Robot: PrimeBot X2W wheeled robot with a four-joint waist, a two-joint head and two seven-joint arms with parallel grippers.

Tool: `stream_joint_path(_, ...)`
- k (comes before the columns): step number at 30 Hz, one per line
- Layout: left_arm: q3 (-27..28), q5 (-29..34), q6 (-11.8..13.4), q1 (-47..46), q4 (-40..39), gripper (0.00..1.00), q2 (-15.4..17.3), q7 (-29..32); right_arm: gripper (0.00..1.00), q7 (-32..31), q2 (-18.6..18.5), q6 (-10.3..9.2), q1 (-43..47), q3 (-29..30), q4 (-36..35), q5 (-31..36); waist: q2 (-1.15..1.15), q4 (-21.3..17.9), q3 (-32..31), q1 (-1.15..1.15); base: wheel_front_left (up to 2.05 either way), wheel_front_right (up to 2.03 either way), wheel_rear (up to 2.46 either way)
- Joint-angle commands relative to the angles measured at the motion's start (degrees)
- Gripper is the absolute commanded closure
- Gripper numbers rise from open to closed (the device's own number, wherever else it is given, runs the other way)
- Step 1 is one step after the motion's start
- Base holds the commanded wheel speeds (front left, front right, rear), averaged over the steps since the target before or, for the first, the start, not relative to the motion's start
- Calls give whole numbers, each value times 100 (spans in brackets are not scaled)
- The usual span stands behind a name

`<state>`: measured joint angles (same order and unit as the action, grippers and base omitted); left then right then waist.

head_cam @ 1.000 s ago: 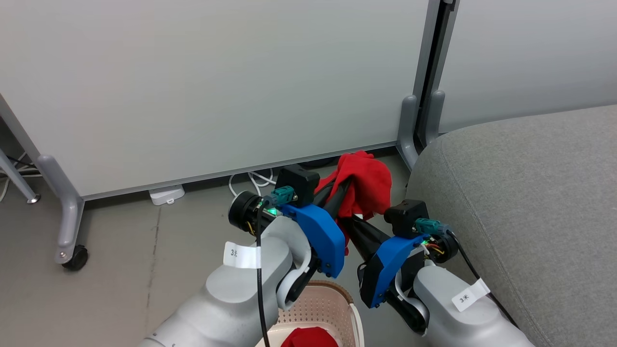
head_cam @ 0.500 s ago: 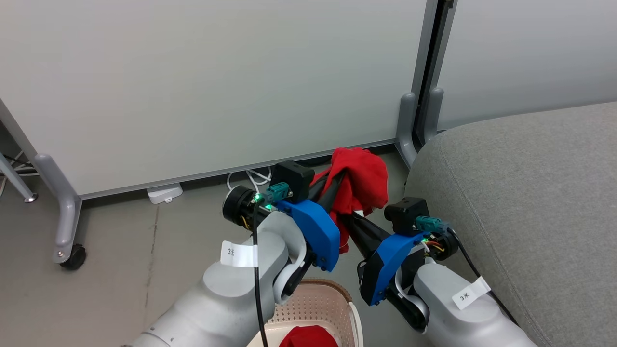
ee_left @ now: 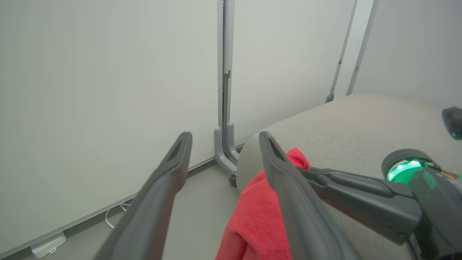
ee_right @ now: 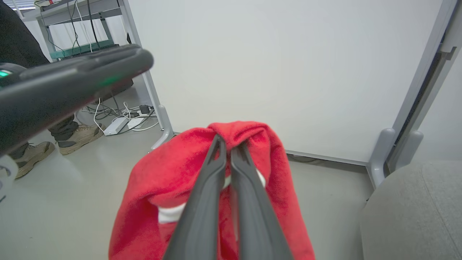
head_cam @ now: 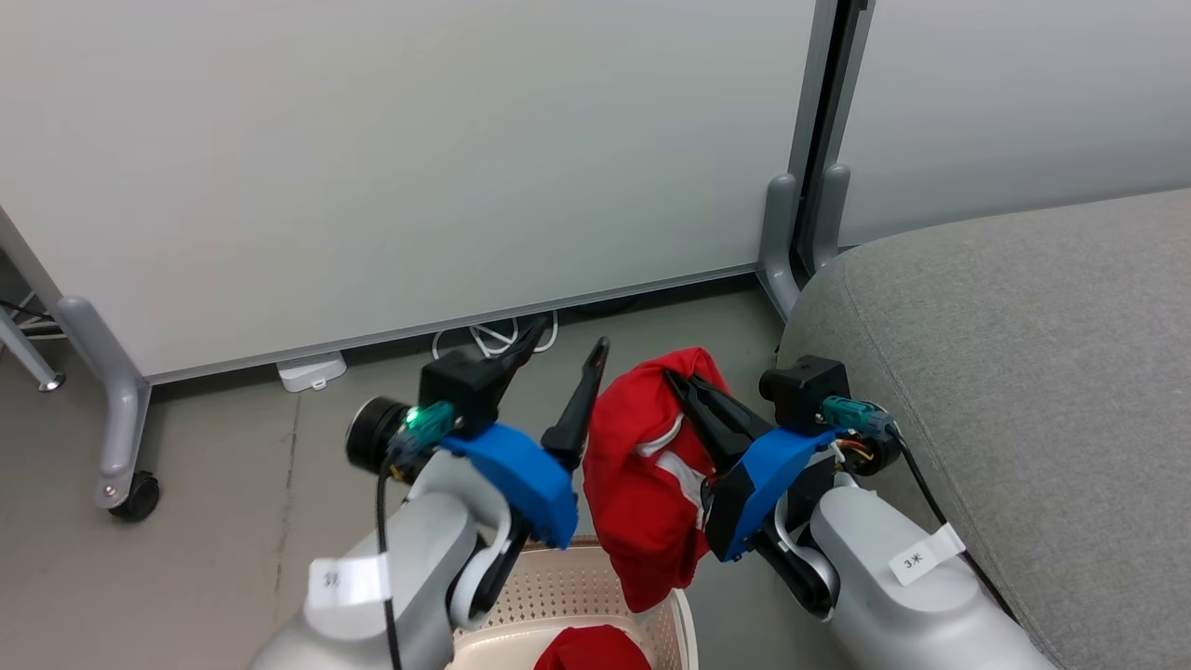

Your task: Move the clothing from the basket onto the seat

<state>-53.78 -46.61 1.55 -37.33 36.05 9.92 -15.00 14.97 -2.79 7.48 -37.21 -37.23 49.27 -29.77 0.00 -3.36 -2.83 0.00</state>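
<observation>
Garment pinched in right gripper, left gripper spread

Your right gripper (head_cam: 675, 380) has its fingers pressed together on one red garment (head_cam: 642, 484). The cloth drapes over them and hangs above the basket (head_cam: 684, 614), with its lower end overlapping the rim in your head view. Your left gripper (head_cam: 570, 337) stands just beside the cloth, fingers spread wide and holding nothing. You can see the second red garment (head_cam: 595, 651) lying inside the basket. The grey seat (head_cam: 1023, 372) sits close on the right of your right arm. A person's shoes (ee_right: 77, 135) rest on the floor near some cables
</observation>
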Motion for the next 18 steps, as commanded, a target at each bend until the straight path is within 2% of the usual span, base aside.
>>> stream_joint_path(1, 230, 196, 51, 359, -232, 0, 163, -23, 100, 32, -19, 3, 101, 90, -84, 100, 0, -4, 10, 0, 0, 0, 0)
stream_joint_path(5, 1005, 686, 99, 1183, -985, 0, 419, -25, 100, 32, -19, 3, 184, 330, -299, 311, 0, -11, 50, 0, 0, 0, 0)
stream_joint_path(9, 1756, 1151, 6, 1970, -1542, 0, 538, -26, 100, 32, -19, 3, 289, 504, -497, 491, 0, -21, 96, 0, 0, 0, 0)
stream_joint_path(18, 2950, 1838, -396, 3051, -1969, 0, 392, -26, 100, 32, -19, 3, 430, 779, -755, 723, 0, -36, 189, 0, 0, 0, 0)
